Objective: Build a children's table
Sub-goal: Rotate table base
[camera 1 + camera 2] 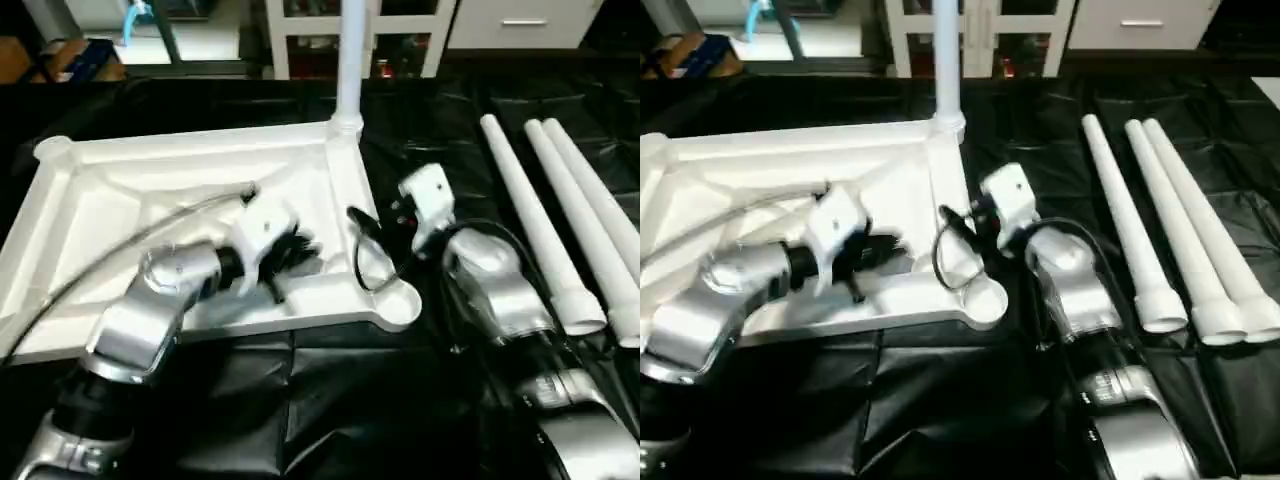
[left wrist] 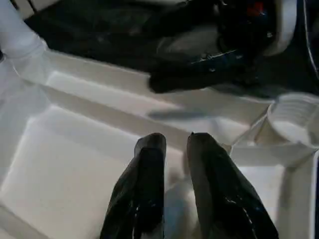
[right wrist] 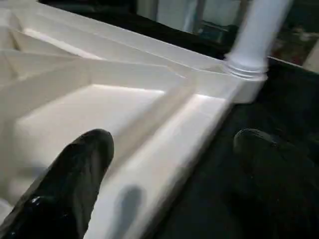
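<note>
Lying upside down on the black-covered surface (image 1: 330, 400), the white table top (image 1: 120, 190) shows ribs and round corner sockets. Over it, the left gripper (image 2: 174, 149) is narrowed and empty; the right gripper (image 3: 169, 149) straddles its edge, spread wide. One leg (image 1: 350, 60) stands in the far corner; three legs (image 1: 560, 220) lie right. White furniture (image 1: 420, 30) stands behind.

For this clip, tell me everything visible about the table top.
The table top is a white rectangular plastic panel lying upside down on black sheeting, ribs and raised rim facing up. Round sockets sit at its corners; the near right socket is empty, while one leg stands upright in the far right socket. The left gripper hovers over its ribs, fingers nearly together; the open right gripper straddles its right rim.
</note>
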{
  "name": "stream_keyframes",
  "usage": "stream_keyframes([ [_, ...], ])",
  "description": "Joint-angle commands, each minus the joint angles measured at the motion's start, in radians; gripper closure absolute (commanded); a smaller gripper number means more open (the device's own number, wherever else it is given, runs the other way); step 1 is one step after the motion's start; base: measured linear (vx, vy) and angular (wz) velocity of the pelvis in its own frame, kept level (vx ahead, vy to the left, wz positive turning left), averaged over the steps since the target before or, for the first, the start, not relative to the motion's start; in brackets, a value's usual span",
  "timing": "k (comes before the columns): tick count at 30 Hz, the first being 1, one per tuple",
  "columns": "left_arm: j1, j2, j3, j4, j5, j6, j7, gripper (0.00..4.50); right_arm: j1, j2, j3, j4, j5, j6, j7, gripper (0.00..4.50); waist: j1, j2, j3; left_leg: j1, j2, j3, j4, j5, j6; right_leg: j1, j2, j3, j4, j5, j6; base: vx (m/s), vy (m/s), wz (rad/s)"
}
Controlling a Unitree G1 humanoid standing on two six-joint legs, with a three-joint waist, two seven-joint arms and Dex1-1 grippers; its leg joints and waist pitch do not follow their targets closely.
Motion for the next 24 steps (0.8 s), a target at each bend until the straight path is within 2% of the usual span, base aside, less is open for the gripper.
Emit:
stream_keyframes([
  [1,0.001,0.002,0.001,-0.006,-0.011,-0.007,-0.018,3.53,0.036,-0.014,-0.013,-0.083,0.013,0.040,0.005,0.12,0.000,0.001,-0.079,0.023,0.042,-0.018,-0.072,-0.167,0.101,0.066,-0.039,0.034,-0.048,-0.210,-0.275,0.000,0.000,0.00],
  [7,-0.014,0.000,0.027,-0.004,-0.011,-0.012,0.000,3.53,0.151,-0.065,-0.025,-0.300,0.040,0.151,0.032,0.12,0.002,0.000,-0.081,0.022,0.044,-0.021,-0.074,-0.171,0.102,0.069,-0.040,0.035,-0.051,-0.220,-0.255,0.000,0.000,0.00],
  [9,-0.003,0.067,0.016,0.027,0.040,-0.065,0.008,3.53,0.224,-0.117,-0.062,-0.481,0.138,0.255,0.078,0.12,0.002,0.001,-0.080,0.022,0.045,-0.023,-0.076,-0.187,0.103,0.068,-0.039,0.035,-0.054,-0.242,-0.232,0.000,0.000,0.00],
  [11,0.015,0.093,0.020,0.019,0.040,-0.065,-0.012,3.53,0.251,-0.148,-0.085,-0.560,0.201,0.308,0.114,0.12,0.000,0.001,-0.079,0.023,0.044,-0.025,-0.079,-0.198,0.100,0.068,-0.039,0.034,-0.055,-0.265,-0.218,0.000,0.000,0.00],
  [12,0.027,0.104,0.027,0.006,0.028,-0.053,-0.027,3.53,0.266,-0.171,-0.096,-0.605,0.237,0.339,0.140,0.12,-0.001,0.013,-0.081,0.028,0.046,-0.024,-0.078,-0.201,0.093,0.066,-0.038,0.034,-0.056,-0.264,-0.222,0.000,0.000,0.00],
  [13,0.042,0.117,0.034,-0.010,0.014,-0.041,-0.045,3.53,0.283,-0.202,-0.104,-0.654,0.280,0.373,0.176,0.12,0.000,0.008,-0.081,0.028,0.046,-0.023,-0.078,-0.199,0.091,0.067,-0.037,0.034,-0.055,-0.252,-0.227,0.000,0.000,0.00],
  [14,0.042,0.117,0.034,-0.010,0.014,-0.041,-0.045,3.53,0.283,-0.202,-0.104,-0.654,0.280,0.373,0.176,0.12,0.001,0.008,-0.081,0.027,0.047,-0.023,-0.078,-0.199,0.092,0.067,-0.038,0.034,-0.055,-0.249,-0.228,0.000,0.000,0.00],
  [15,0.070,0.151,0.032,-0.036,0.007,-0.032,-0.081,3.53,0.319,-0.281,-0.107,-0.737,0.339,0.438,0.260,0.12,0.001,0.010,-0.081,0.027,0.046,-0.024,-0.079,-0.203,0.094,0.069,-0.038,0.034,-0.056,-0.254,-0.231,0.000,0.000,0.00],
  [16,0.076,0.160,0.028,-0.037,0.007,-0.030,-0.089,3.53,0.332,-0.315,-0.102,-0.755,0.343,0.453,0.294,0.12,0.004,0.008,-0.082,0.026,0.050,-0.025,-0.078,-0.197,0.096,0.071,-0.040,0.036,-0.054,-0.246,-0.230,0.000,0.000,0.00],
  [19,0.088,0.191,0.004,-0.031,0.009,-0.028,-0.115,3.53,0.357,-0.411,-0.079,-0.779,0.308,0.500,0.366,0.12,0.007,0.006,-0.081,0.028,0.046,-0.023,-0.077,-0.220,0.092,0.066,-0.042,0.036,-0.061,-0.299,-0.232,0.000,0.000,0.00],
  [20,0.093,0.205,-0.010,-0.031,0.014,-0.031,-0.124,3.53,0.367,-0.449,-0.061,-0.776,0.274,0.493,0.389,0.12,0.008,0.005,-0.080,0.027,0.047,-0.024,-0.078,-0.226,0.088,0.066,-0.043,0.036,-0.063,-0.314,-0.228,0.000,0.000,0.00],
  [21,0.098,0.217,-0.026,-0.030,0.024,-0.035,-0.130,3.53,0.372,-0.487,-0.035,-0.757,0.210,0.462,0.404,0.12,0.008,0.003,-0.079,0.028,0.048,-0.024,-0.079,-0.238,0.080,0.065,-0.045,0.037,-0.065,-0.341,-0.218,0.000,0.000,0.00],
  [22,0.098,0.218,-0.028,-0.030,0.026,-0.036,-0.131,3.53,0.372,-0.492,-0.032,-0.754,0.201,0.458,0.405,0.12,0.007,0.002,-0.080,0.027,0.047,-0.025,-0.079,-0.239,0.072,0.065,-0.045,0.037,-0.065,-0.355,-0.210,0.000,0.000,0.00],
  [23,0.102,0.224,-0.039,-0.029,0.037,-0.044,-0.131,3.53,0.371,-0.520,-0.007,-0.730,0.134,0.422,0.400,0.12,0.007,0.002,-0.081,0.028,0.048,-0.025,-0.079,-0.239,0.071,0.065,-0.046,0.038,-0.065,-0.357,-0.208,0.000,0.000,0.00],
  [24,0.103,0.221,-0.041,-0.027,0.040,-0.048,-0.127,3.53,0.362,-0.523,0.002,-0.716,0.109,0.409,0.377,0.12,0.006,-0.002,-0.082,0.027,0.047,-0.025,-0.077,-0.232,0.069,0.065,-0.046,0.038,-0.066,-0.357,-0.206,0.000,0.000,0.00],
])
